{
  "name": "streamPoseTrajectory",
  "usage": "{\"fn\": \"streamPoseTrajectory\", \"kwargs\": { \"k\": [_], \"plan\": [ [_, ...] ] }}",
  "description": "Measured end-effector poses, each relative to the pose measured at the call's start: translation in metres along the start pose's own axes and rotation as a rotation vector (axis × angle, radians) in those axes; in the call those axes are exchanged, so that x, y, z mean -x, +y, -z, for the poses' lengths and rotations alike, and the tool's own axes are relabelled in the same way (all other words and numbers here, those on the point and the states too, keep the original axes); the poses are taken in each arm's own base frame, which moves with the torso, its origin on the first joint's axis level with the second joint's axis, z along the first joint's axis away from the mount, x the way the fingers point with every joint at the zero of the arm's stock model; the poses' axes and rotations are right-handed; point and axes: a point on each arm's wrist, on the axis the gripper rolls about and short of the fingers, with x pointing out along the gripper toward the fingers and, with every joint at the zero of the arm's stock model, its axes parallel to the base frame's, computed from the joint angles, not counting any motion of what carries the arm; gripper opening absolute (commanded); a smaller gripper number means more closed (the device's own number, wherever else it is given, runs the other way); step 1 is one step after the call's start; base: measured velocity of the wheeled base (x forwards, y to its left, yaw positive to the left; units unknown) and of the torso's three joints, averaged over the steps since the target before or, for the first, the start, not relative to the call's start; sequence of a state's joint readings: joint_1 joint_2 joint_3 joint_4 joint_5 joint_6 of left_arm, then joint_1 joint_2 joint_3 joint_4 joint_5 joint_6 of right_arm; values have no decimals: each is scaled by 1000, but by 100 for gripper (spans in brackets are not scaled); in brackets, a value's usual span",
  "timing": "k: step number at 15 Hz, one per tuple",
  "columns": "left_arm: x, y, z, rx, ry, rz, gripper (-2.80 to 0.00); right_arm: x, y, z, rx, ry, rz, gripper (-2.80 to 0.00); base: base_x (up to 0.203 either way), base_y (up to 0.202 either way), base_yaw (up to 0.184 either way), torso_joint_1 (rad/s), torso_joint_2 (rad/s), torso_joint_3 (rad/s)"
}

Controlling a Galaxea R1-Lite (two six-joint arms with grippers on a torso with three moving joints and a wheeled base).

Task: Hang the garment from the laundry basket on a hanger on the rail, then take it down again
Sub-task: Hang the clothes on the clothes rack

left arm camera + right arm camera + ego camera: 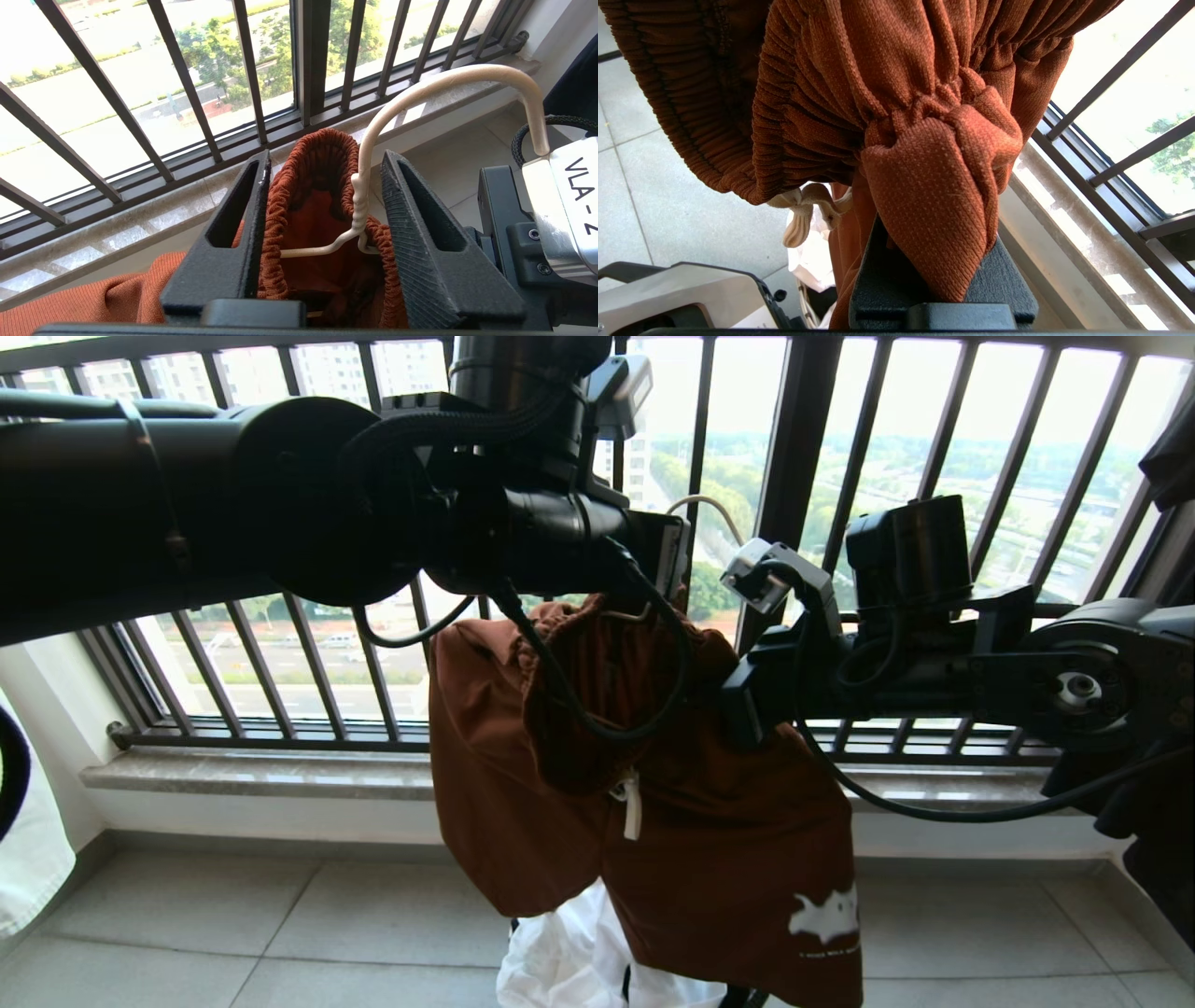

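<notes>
**Ana:** Shorts [653, 784] first — where are they? I make out one rust-brown pair, hanging in the air before the black balustrade [803, 457], between the two arms, legs drooping toward the tiled floor [233, 915].

**Ben:** Agreed, one pair, and one cream wire hanger [369, 154] threaded into the gathered waistband; its hook curves up free, and no rail shows in any view. The right gripper [934, 280] has its jaws closed tight on a bunched fold of the waistband, cloth spilling over the pads. The left gripper [322, 210] straddles the waistband and the hanger's twisted neck — one finger lies against the elastic, the other stands just clear of the wire, so I cannot tell if it grips anything.

**Ana:** How would it handle?

**Ben:** My guess: light, soft knit, limp everywhere except the elastic, which bunches thick and gives a firm bite. The hanger looks stiff but thin and smooth, likely to slip or swivel, so I'd take it at the twisted neck below the hook.

**Ana:** Anything else?

**Ben:** One white drawstring [632, 807] knotted at the front, one white animal print [826, 913] near a hem, and one white cloth [569, 961] heaped below. I can't pick out the basket.
</notes>
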State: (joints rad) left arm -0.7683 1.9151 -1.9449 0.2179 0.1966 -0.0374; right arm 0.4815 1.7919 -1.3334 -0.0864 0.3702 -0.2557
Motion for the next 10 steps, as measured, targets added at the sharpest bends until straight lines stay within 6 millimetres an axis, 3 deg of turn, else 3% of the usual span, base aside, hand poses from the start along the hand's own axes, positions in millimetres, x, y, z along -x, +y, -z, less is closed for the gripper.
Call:
{"fn": "streamPoseTrajectory", "kwargs": {
  "k": [10],
  "plan": [
    [6,1,-4,24,-10,-1,-280,0,0,0,1,-2,0,-280,0,0,0,0,0,0]
  ]
}}
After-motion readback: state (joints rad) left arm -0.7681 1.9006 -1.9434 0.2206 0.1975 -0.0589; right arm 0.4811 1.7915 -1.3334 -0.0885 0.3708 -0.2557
